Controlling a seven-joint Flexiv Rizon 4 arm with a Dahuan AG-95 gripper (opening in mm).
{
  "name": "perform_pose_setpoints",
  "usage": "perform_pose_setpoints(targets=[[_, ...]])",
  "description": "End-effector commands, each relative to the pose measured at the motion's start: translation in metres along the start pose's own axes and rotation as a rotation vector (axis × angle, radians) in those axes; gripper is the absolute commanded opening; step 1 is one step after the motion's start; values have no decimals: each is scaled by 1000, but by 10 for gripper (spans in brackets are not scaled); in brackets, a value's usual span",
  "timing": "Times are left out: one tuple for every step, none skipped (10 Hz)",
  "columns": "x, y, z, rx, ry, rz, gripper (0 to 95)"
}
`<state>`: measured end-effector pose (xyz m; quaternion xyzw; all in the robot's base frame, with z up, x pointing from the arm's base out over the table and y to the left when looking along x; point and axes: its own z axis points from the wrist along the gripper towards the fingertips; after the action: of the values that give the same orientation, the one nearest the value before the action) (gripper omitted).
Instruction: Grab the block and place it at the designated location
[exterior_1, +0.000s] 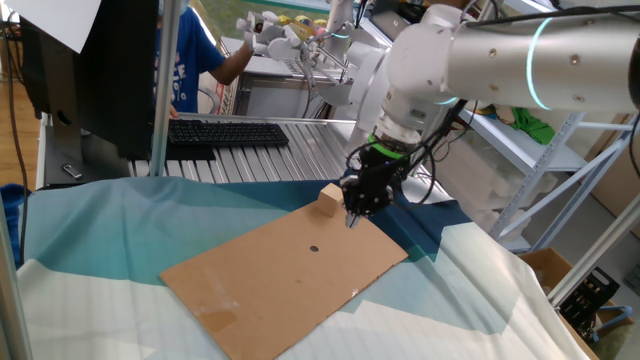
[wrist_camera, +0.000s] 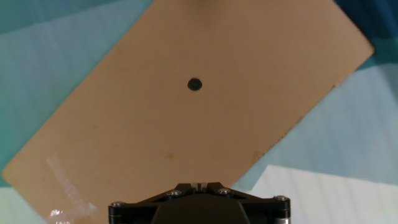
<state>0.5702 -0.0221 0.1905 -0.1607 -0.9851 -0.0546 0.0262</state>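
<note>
Could shove or topple the wooden block (exterior_1: 329, 200), sitting at the far edge of the cardboard sheet (exterior_1: 260, 285), if lowered now with the jaws just to its right rather than astride it. Could also miss outright, with only the sheet and its black dot (wrist_camera: 194, 84) in the hand view. Cannot tell of the jaws, spread or pressed together; seemingly holding nothing.

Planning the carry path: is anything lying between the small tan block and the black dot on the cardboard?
Nothing visible. The small tan wooden block sits at the far corner of the flat brown cardboard sheet; only bare cardboard lies between it and the black dot. The black claw hangs beside the block, off that line.
</note>
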Motion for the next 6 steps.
perform_pose_setpoints(targets=[[-20,6,-4,4,11,-2,0],[-26,7,-6,0,8,-12,0],[-26,8,-4,-2,-15,1,0],[-26,9,-2,1,-28,5,0],[-26,10,-1,2,-29,8,0],[-25,11,-1,-1,-16,10,0]])
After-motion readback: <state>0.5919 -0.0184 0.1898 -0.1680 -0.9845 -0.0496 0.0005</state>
